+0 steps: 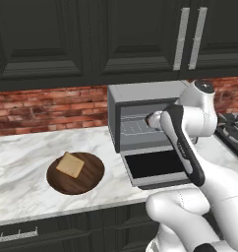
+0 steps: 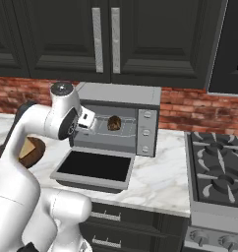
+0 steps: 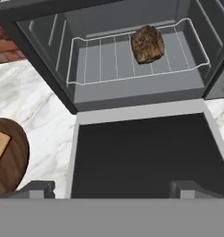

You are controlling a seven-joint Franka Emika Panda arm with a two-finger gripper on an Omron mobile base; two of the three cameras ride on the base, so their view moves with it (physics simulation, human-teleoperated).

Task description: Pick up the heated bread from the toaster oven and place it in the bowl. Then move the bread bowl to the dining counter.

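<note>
The toaster oven stands on the worktop with its dark glass door dropped open. On its wire rack lies the heated bread, a dark brown lump right of the rack's middle. My gripper hovers above the lowered door, in front of the oven mouth, facing the bread. It is open, fingertips far apart with nothing between them. Left of the oven sits the dark wooden bowl with a flat tan slice in it. The dining counter is out of view.
A gas stove stands right of the oven. Dark wall cabinets hang over a red brick backsplash. White marble worktop stretches left of the bowl; its front edge runs just below the bowl.
</note>
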